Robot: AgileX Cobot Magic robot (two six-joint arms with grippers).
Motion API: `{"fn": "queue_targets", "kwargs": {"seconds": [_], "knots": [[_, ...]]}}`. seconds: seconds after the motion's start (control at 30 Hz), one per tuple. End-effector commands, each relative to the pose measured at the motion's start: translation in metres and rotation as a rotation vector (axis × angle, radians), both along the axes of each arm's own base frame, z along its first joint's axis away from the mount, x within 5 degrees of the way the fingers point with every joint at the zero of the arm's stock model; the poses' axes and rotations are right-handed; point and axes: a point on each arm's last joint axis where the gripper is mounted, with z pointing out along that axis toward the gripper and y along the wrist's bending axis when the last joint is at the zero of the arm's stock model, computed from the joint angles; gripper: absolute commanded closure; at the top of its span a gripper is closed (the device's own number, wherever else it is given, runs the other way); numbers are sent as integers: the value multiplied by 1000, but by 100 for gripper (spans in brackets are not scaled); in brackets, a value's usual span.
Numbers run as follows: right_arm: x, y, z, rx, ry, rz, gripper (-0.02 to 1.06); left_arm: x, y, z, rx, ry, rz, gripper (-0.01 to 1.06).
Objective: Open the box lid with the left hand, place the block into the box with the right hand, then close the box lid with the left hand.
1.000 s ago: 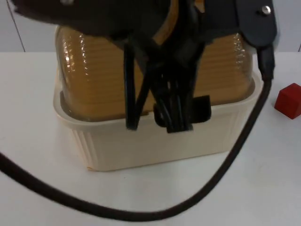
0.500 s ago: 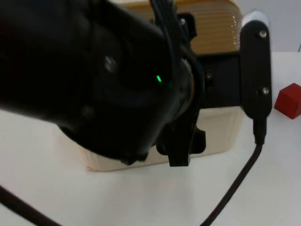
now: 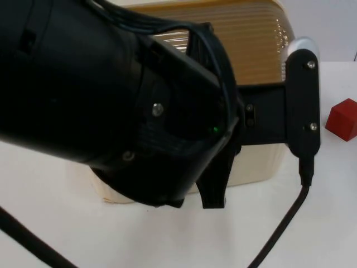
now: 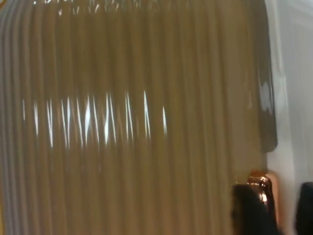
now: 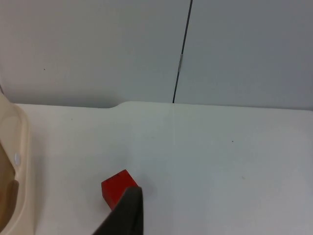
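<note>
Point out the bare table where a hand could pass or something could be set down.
Free: the white table beyond the red block, up to the grey wall, and the strip in front of the cream box. Crowded: the left arm covers the box and its amber lid.

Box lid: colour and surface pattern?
Translucent amber-brown lid with fine parallel ribs; the ribbing shows best in the left wrist view, the colour in the top view.

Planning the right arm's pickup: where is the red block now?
In the top view the red block sits on the white table at the right, apart from the cream box.
</note>
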Motion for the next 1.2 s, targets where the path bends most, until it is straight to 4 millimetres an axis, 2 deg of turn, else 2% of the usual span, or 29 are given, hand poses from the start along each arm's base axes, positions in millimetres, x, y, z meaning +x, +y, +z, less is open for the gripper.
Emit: {"fn": "queue_targets", "kwargs": {"seconds": [0.0, 0.07, 0.27, 0.5, 0.67, 1.0, 1.17], "knots": [[0, 0, 3, -2, -15, 0, 0, -2, 1, -1, -14, 9, 26, 89], [0, 0, 3, -2, -15, 0, 0, -2, 2, -1, -40, 21, 52, 105], [0, 0, 3, -2, -15, 0, 0, -3, 0, -3, -56, 42, 42, 105], [0, 0, 3, 0, -14, 0, 0, 6, 5, -14, -56, 205, -26, 105], [0, 0, 3, 0, -14, 0, 0, 16, 13, -14, -22, 191, -15, 105], [0, 0, 3, 0, -14, 0, 0, 17, 13, -15, -3, 182, -29, 105], [0, 0, 3, 0, -14, 0, 0, 20, 16, -22, 31, 183, -2, 105]]}}
